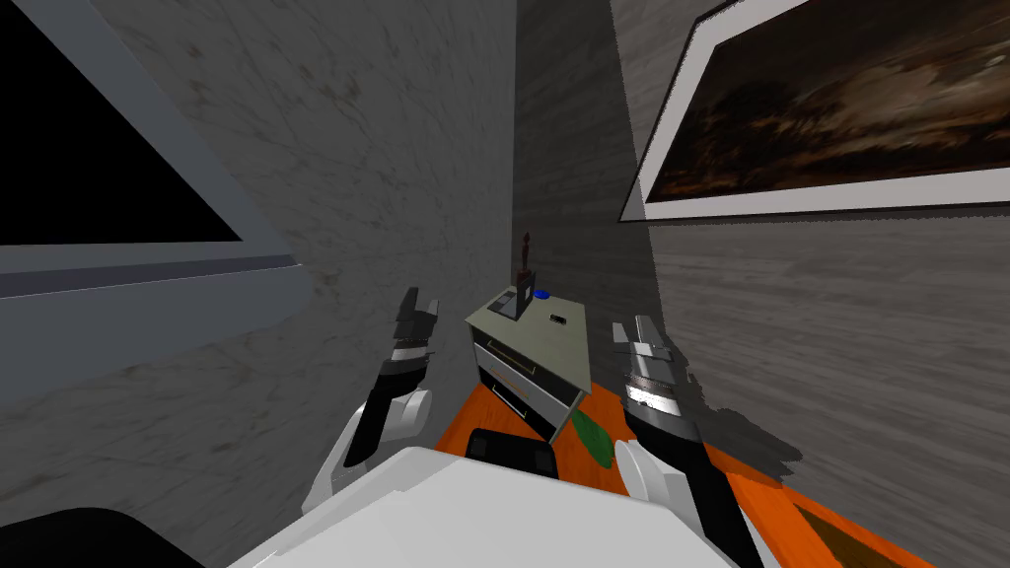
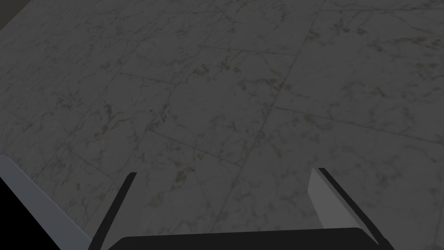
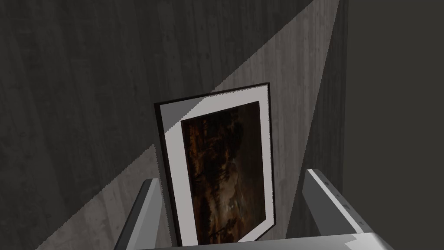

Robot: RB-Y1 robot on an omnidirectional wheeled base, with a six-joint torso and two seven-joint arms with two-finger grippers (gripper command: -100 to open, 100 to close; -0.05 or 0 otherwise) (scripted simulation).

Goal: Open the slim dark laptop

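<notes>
Laptop, place: the laptop [image 1: 510, 301] lies on the surface of a low drawer cabinet [image 1: 523, 380], on the far left part of the top. It is at 12 o'clock from me, in the corner of the room.
Laptop, look: slim and very small from here. A pale grey flat part rests on the surface and a thin dark panel rises at its 3 o'clock side. I think the lid may be a little raised, but I cannot tell this for sure.
Neighbours on the surface: a dark figurine [image 1: 526, 251] stands upright at 1 o'clock of the laptop, close to it. A blue thing [image 1: 541, 293] lies at 2 o'clock and a small dark thing [image 1: 557, 319] at 4 o'clock. Both are apart from the laptop.
Why so placed: the laptop sits toward the back, so I judge a reach must go over the drawer front and keep away from the figurine.
Under the cabinet: an orange floor covering [image 1: 459, 419].
Left gripper: the left gripper [image 1: 421, 301] is lifted at 9 o'clock of the cabinet, well apart from the laptop. Its jaws are apart and hold nothing.
Right gripper: the right gripper [image 1: 631, 325] is lifted at 3 o'clock of the cabinet. Its jaws are also apart and hold nothing.
Why so held: I judge both arms are kept up and ready, one on each side, because the approach to the laptop is not yet made.
</notes>
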